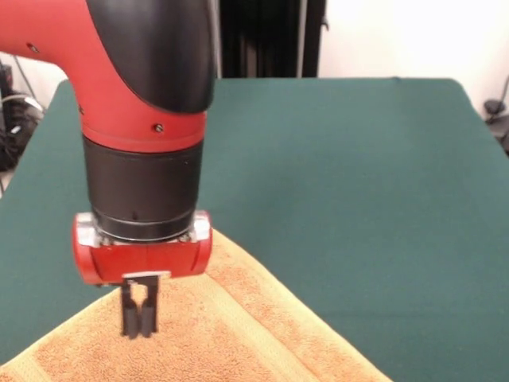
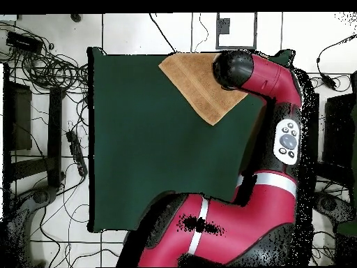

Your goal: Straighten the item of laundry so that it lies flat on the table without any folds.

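Gripper (image 1: 139, 328), jaws nearly closed and holding nothing, poised over the towel (image 1: 238, 334) at the worktop's (image 1: 358, 199) twelve-o'clock edge; next, seemingly, descent to smooth it.

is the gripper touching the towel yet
Cannot tell. In the front view the gripper overlaps the towel, with no plain contact or gap; overhead, the arm hides it.

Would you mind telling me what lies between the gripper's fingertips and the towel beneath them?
Nothing that shows: in the front view the gripper hangs with its fingers together directly over the towel; whether it touches is unclear. Overhead, the arm hides that spot.
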